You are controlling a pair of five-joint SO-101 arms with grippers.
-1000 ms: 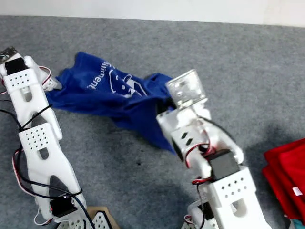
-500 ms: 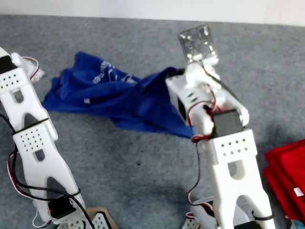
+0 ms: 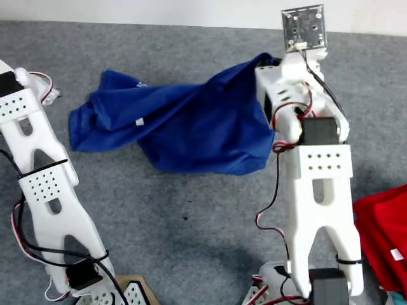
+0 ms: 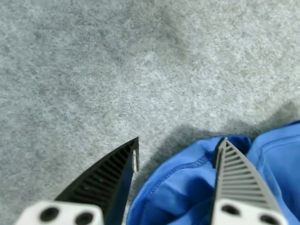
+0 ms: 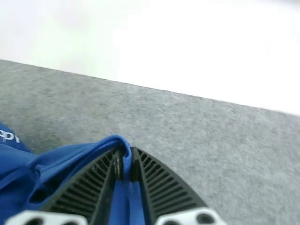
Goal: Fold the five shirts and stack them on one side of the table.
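Blue shirt [image 3: 184, 127] lies crumpled on the grey tabletop [image 3: 159, 216] in the high view. One corner is held up off the surface at the tip of the right arm [image 3: 315, 184], and the rest trails away toward the left arm [image 3: 38, 171]. Red folded garments [image 3: 385, 232] sit well apart, beside the right arm's base.

In the left wrist view, the left end effector [image 4: 180, 140] hangs open, with a blue shirt hem below and between its fingers; whether they touch cannot be told.

In the right wrist view, the right end effector [image 5: 124, 157] is clamped on a fold of the blue shirt, with bare tabletop ahead.
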